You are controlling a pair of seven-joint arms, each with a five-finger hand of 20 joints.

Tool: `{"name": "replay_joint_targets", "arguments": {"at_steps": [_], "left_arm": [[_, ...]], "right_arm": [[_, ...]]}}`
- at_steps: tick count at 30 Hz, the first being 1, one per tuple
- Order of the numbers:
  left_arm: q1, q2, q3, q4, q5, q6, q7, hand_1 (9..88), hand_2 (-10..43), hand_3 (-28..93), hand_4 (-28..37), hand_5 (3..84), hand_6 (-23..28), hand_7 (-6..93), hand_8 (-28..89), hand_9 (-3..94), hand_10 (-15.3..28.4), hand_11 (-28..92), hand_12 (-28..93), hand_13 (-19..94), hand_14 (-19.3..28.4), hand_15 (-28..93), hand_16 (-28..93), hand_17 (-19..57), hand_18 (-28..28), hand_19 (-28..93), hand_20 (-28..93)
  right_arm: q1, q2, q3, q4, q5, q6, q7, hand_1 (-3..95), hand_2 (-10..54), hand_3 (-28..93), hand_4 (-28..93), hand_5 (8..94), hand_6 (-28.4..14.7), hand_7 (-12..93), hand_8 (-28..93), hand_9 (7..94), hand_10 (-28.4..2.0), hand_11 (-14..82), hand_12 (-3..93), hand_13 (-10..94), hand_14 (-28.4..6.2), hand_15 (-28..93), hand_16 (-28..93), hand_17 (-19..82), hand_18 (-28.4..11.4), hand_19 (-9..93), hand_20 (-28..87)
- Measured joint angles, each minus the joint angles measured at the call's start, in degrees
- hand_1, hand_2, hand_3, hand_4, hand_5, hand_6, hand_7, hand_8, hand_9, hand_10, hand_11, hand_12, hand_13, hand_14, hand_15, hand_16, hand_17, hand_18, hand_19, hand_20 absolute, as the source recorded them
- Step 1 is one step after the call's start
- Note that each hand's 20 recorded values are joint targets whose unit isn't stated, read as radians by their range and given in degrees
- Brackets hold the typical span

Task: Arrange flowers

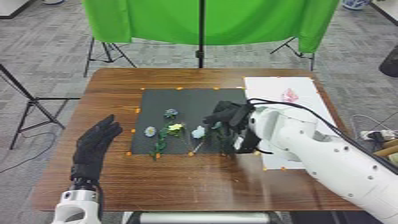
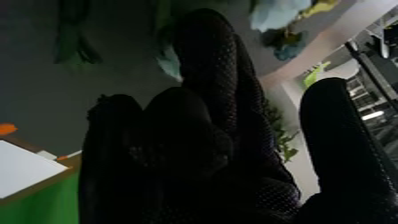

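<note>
In the head view, my right hand (image 1: 229, 114) is over the right part of the black sheet (image 1: 178, 96), right of the pale blue-white flower (image 1: 198, 132). A yellow flower (image 1: 175, 127), a blue flower (image 1: 171, 113) and a pale oval flower (image 1: 150, 131) lie left of it, with green stems running toward the near edge. A pink flower (image 1: 290, 95) rests on the white sheet. The right wrist view has my right hand (image 2: 209, 65) mostly closed, its thumb apart from the fingers, near a pale flower (image 2: 280, 15) and green leaves (image 2: 282, 131). My left hand (image 1: 93, 145) lies open at the table's left.
The white sheet (image 1: 277, 85) covers the table's right side, and my right arm crosses its near part. Orange tape pieces mark the sheets' edges. Beyond the brown table (image 1: 120, 82) hangs a green cloth (image 1: 160, 22) on stands.
</note>
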Motion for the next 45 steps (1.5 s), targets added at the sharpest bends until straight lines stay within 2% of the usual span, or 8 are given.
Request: {"name": "replay_joint_targets", "arguments": {"at_steps": [20, 29, 38, 45], "left_arm": [[0.1, 0.00, -0.07, -0.04, -0.01, -0.01, 0.08, 24.8, -1.7, 67, -23.0, 45.3, 3.1, 10.5, -5, 42.9, 12.4, 14, 15, 32, 16.5, 22, 4, 3.6, 13.6, 6, 22], [0.1, 0.03, -0.01, 0.00, 0.00, -0.03, -0.02, 24.8, -1.6, 67, -23.1, 45.3, 3.0, 10.6, -5, 42.8, 12.4, 14, 15, 32, 16.5, 22, 4, 3.6, 13.6, 6, 22], [0.0, 0.03, 0.02, 0.01, 0.01, -0.08, -0.13, 24.7, -1.6, 67, -23.0, 45.3, 3.0, 10.6, -5, 42.8, 12.4, 14, 15, 32, 16.5, 22, 4, 3.6, 13.6, 6, 22], [0.1, 0.03, -0.04, -0.02, -0.02, -0.08, -0.16, 24.7, -1.6, 67, -23.0, 45.3, 3.0, 10.7, -5, 42.9, 12.4, 14, 15, 32, 16.5, 22, 4, 3.6, 13.6, 6, 22]], "right_arm": [[-1.5, -0.2, 4.7, 1.2, -0.7, 3.5, 2.4, 24.3, 17.2, 52, -13, 65.0, -2.4, 9, -8, 88.4, -14.1, 42.2, 29.0, 93, -4.6, 61, 35, 68, -14.1, 93, 62], [0.2, -0.6, 1.3, 0.7, -2.3, 6.2, 0.1, 24.2, 16.9, 53, -13, 61.4, -1.7, 9, -8, 88.2, -14.0, 42.4, 29.2, 93, -4.6, 61, 35, 68, -14.1, 93, 63], [4.9, -6.5, -2.9, 6.6, -4.0, 3.5, 0.6, 24.2, 16.8, 52, -13, 60.8, -1.8, 9, -8, 88.2, -14.1, 42.4, 29.1, 93, -4.6, 61, 35, 68, -14.1, 93, 63], [4.2, -6.6, -3.5, 7.2, -4.3, 1.7, 2.3, 24.4, 16.8, 52, -13, 61.2, -1.8, 9, -8, 88.1, -14.1, 42.4, 29.1, 93, -4.6, 61, 35, 68, -14.1, 93, 63]]}}
